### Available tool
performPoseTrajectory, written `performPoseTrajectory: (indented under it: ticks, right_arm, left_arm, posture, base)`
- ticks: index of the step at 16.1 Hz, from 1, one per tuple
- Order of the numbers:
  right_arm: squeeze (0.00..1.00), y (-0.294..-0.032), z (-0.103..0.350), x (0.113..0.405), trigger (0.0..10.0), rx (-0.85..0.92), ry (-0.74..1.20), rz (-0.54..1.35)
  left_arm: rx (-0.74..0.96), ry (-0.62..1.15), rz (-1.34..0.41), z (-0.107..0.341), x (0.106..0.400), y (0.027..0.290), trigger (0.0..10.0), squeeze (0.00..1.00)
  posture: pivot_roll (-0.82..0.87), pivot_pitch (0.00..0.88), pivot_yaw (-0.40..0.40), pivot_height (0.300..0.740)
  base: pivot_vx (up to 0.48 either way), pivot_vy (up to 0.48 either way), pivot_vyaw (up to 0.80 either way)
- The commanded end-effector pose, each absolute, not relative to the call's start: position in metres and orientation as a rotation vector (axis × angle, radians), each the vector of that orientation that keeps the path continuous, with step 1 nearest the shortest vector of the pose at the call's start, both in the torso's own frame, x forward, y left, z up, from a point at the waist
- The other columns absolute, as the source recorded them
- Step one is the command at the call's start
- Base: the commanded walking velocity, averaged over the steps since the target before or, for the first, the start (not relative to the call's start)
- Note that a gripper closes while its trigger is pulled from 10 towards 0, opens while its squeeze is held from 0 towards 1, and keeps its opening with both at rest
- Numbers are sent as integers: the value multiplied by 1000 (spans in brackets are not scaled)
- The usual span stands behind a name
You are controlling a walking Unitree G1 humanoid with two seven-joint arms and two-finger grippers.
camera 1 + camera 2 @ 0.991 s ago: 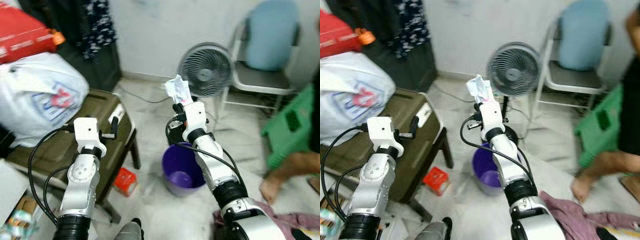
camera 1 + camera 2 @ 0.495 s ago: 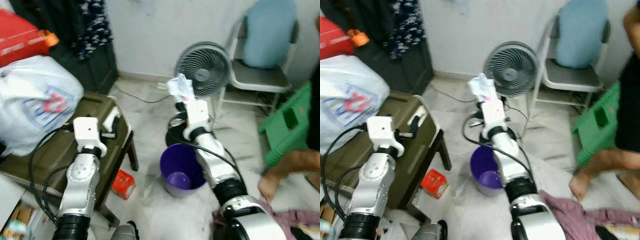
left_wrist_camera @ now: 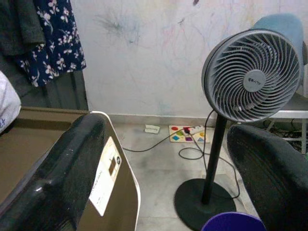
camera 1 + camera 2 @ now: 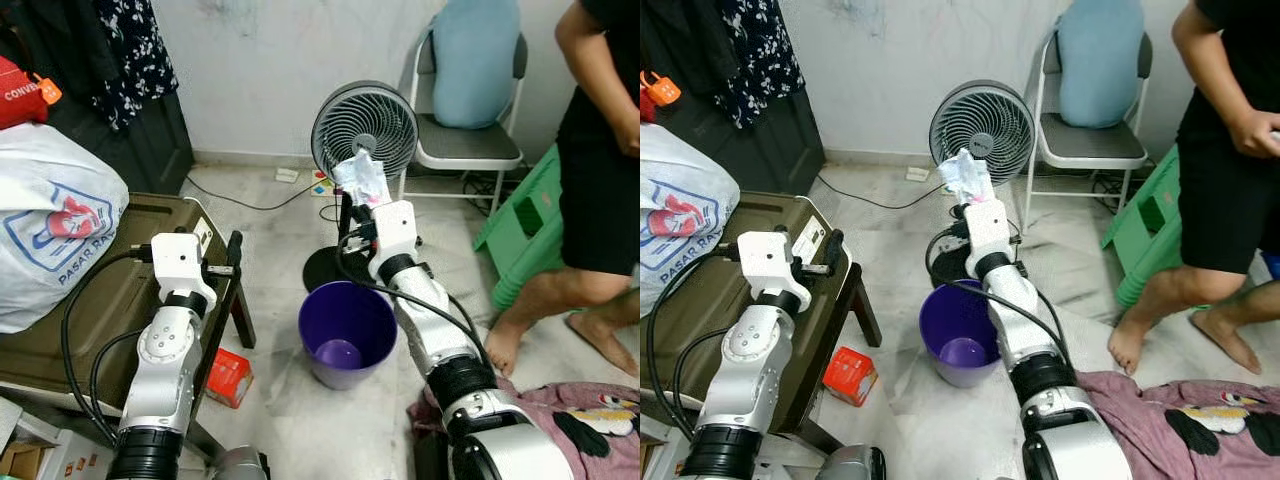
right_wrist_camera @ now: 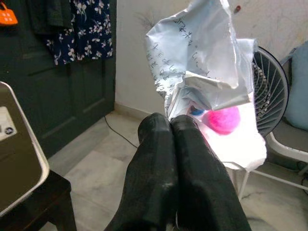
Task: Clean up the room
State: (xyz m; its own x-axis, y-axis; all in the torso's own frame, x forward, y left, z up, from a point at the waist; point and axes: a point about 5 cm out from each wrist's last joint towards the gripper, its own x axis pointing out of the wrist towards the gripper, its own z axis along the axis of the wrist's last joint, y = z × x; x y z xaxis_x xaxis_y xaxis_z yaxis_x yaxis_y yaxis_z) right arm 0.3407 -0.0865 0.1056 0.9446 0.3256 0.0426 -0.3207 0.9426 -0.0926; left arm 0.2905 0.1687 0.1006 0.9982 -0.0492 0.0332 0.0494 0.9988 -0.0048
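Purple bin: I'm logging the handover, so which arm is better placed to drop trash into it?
Right. The right gripper holds the crumpled wrapper just beyond the purple bin; the left gripper is open, carrying nothing.

head stereo: high, facing forward-down over floor | left wrist: low, facing fan (image 3: 252,79) | right wrist: close, facing wall | shared: fan (image 4: 365,125)

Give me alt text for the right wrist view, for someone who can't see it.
The right gripper, its two black fingers pressed together, pinches a crumpled white plastic wrapper with a pink blob and printed text. Behind it stand a grey fan, a dark door hung with floral fabric, and a pale marble floor.
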Motion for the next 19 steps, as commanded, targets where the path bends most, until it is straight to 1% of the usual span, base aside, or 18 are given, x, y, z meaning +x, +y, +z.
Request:
performPoseTrajectory:
  ticks: [1, 3, 14, 17, 19]
  right_arm:
    - [0, -88, 110, 344, 10000, -91, -69, 330]
    - [0, -88, 110, 345, 10000, -90, -69, 329]
    - [0, -86, 111, 346, 10000, -99, -71, 329]
    - [0, -85, 111, 346, 10000, -106, -73, 331]
    - [0, -86, 111, 346, 10000, -101, -71, 327]
  left_arm:
    - [-12, -43, -62, 102, 292, 168, 10000, 0]
    - [-21, -54, -73, 104, 291, 167, 10000, 0]
    - [-34, -60, -88, 105, 292, 167, 10000, 0]
    - [-32, -59, -88, 105, 292, 167, 10000, 0]
    - [-31, -58, -90, 105, 292, 167, 10000, 0]
  posture:
    - [61, 0, -17, 740]
    - [61, 0, -16, 740]
    - [61, 0, -14, 740]
    - [62, 0, -12, 740]
    - [61, 0, -11, 740]
  base:
    - [0, 0, 0]
    - [0, 0, 0]
    - [353, 0, 0]
    - [364, 0, 800]
    - [364, 0, 0]
